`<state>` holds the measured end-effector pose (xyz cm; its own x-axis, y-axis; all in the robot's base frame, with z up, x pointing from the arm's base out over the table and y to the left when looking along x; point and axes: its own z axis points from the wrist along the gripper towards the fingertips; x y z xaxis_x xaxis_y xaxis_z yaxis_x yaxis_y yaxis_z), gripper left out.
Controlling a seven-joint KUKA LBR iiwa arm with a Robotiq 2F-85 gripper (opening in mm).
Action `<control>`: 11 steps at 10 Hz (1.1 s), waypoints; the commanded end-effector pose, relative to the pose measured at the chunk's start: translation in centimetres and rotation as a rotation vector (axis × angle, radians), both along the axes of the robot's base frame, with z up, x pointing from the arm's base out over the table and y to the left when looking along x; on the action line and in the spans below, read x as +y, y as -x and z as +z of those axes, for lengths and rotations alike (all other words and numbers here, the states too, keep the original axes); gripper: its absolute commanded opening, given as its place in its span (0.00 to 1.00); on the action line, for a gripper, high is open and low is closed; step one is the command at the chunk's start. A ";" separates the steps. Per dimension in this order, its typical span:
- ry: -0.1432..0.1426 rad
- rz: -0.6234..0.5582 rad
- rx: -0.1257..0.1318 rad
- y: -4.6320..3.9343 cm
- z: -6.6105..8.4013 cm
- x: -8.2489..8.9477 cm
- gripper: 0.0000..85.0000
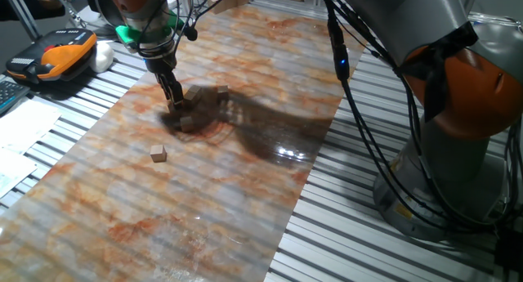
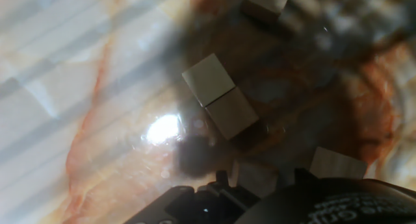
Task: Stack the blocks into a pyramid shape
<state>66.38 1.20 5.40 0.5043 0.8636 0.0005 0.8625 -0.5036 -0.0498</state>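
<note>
I hung low over the paired blocks (image 2: 220, 97) on the table (image 1: 245, 200), building the base row. My gripper (image 1: 176, 102) (fingers about half open) needed the stray block (image 1: 158, 154) fetched next and set flush.

My gripper (image 1: 176, 105) low over clustered blocks (image 1: 189, 118) on the marbled table (image 1: 245, 192), one block (image 1: 158, 154) apart nearer the camera, another (image 1: 221, 91) just behind the cluster, orange handset (image 1: 61, 55) at left.
</note>
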 end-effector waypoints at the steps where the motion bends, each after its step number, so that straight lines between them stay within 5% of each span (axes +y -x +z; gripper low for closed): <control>1: 0.000 0.001 -0.001 -0.03 -0.1 0.0 0.60; 11: -0.003 0.021 0.018 0.20 -1.3 0.7 0.60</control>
<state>66.17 1.88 4.13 0.4861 0.8739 -0.0053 0.8718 -0.4853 -0.0671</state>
